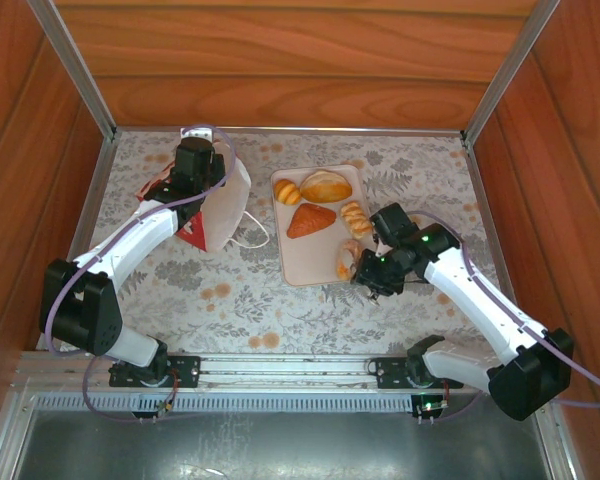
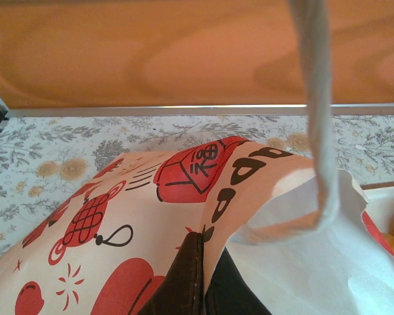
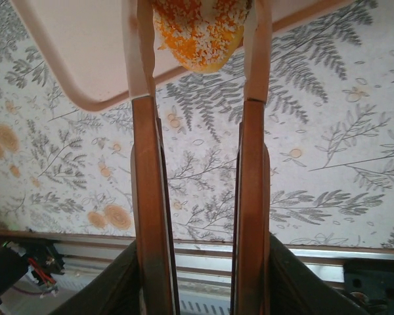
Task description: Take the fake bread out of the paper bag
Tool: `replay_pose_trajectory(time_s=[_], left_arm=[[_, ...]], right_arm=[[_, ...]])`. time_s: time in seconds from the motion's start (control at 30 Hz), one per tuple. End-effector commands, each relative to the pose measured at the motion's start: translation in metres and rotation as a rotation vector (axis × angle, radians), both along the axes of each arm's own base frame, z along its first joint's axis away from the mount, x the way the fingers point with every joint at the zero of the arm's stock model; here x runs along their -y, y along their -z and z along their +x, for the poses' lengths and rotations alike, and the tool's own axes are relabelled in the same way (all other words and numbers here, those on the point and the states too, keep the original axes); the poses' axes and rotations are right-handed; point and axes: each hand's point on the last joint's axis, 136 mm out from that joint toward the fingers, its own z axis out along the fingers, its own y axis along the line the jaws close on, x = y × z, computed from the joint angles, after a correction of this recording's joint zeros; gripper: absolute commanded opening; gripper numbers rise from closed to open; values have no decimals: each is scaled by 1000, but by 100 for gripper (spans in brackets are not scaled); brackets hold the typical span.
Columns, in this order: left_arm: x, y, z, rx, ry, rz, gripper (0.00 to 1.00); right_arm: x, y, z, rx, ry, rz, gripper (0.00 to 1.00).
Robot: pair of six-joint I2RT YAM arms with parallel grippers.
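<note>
The paper bag (image 1: 220, 205), white with red marks, leans at the table's back left. My left gripper (image 1: 206, 188) is shut on its upper paper edge; in the left wrist view the dark fingers (image 2: 184, 282) pinch the paper (image 2: 138, 210) and a white cord handle (image 2: 315, 131) hangs in front. Fake bread lies on the beige tray (image 1: 310, 258): a small roll (image 1: 287, 191), a round bun (image 1: 326, 186), a croissant (image 1: 310, 220) and a braided roll (image 1: 356, 216). My right gripper (image 1: 356, 262) (image 3: 197, 13) is shut on a crumb-coated orange roll (image 3: 200, 39) over the tray's near right corner (image 3: 85, 46).
Wooden walls enclose the flowered tablecloth (image 1: 240, 290) on three sides. A metal rail (image 1: 280, 370) with the arm bases runs along the near edge. The tray sits at the table's centre, just right of the bag.
</note>
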Motion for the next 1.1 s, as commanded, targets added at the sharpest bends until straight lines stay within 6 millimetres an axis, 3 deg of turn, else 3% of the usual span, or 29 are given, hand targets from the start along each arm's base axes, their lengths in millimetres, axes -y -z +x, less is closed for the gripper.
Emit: replay_pose_trajectory(time_s=[0.0,0.73,0.93,1.07], left_arm=[[0,-10,4,25,-5,-26,0],[-3,-8,0,23,-5,-20,0],[-3,-7,-1,21,-6,-19,0],[-3,-6,0,19,-6,-20,0]], right_arm=[[12,2,1,18,22,-42,35],[25,26,17,-9,78,-43,39],[24,24,20,-17,86,-38,49],[29,19,17,-14,100,-53,50]])
